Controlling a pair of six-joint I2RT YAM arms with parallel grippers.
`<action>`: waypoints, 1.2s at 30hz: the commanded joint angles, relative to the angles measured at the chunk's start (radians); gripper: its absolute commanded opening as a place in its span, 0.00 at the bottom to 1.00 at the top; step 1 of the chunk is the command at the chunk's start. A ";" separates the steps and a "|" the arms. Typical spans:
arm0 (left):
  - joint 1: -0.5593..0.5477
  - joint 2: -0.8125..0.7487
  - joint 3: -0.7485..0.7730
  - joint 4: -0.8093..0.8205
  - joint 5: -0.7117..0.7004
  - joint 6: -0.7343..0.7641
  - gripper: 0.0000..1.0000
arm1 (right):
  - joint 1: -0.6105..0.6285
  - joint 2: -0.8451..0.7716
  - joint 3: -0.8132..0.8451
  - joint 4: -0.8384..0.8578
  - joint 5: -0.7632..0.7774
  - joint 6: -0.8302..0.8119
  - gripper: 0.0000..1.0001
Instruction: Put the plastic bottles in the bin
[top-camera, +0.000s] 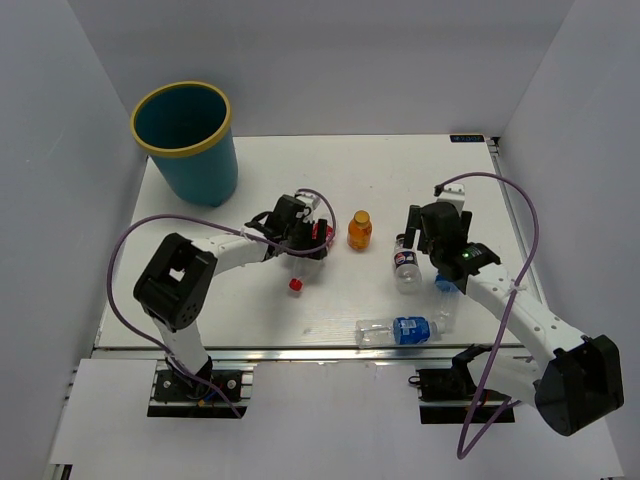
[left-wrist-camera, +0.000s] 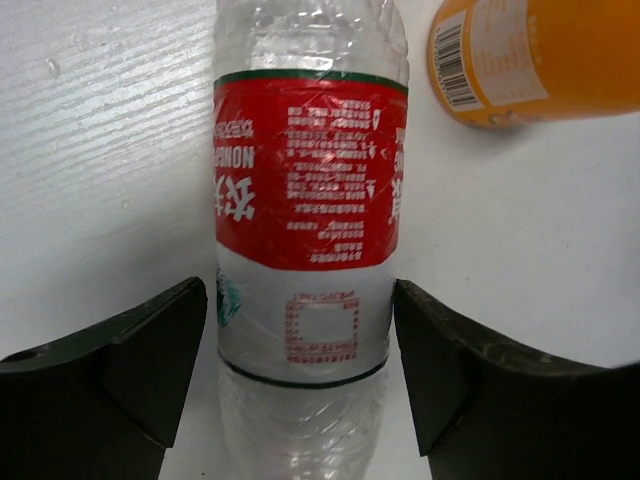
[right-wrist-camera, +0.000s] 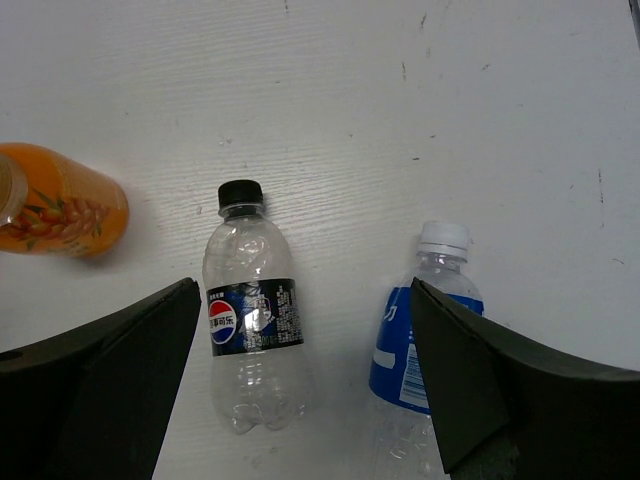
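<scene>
Straddling clear red-labelled plastic bottle (left-wrist-camera: 305, 180) with open-jawed left gripper (left-wrist-camera: 300, 330): squeeze squarely across label, lift, over to round teal bin (top-camera: 205, 170), far-left corner.

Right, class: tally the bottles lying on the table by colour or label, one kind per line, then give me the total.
Orange bottle: 1
Clear bottle with red label: 1
Clear bottle with dark label and black cap: 1
Clear bottles with blue labels: 2, one near the front edge, one with a white cap
Total: 5 bottles on the table
</scene>
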 joint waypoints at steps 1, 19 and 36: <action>-0.012 0.007 0.046 -0.004 -0.013 0.017 0.83 | -0.010 -0.005 0.035 0.020 0.002 -0.010 0.89; 0.125 -0.152 0.518 -0.225 -0.359 0.109 0.36 | -0.026 -0.042 0.012 0.058 -0.024 -0.050 0.89; 0.642 0.137 1.129 -0.262 -0.381 -0.094 0.68 | -0.026 -0.009 0.045 0.045 0.012 -0.071 0.89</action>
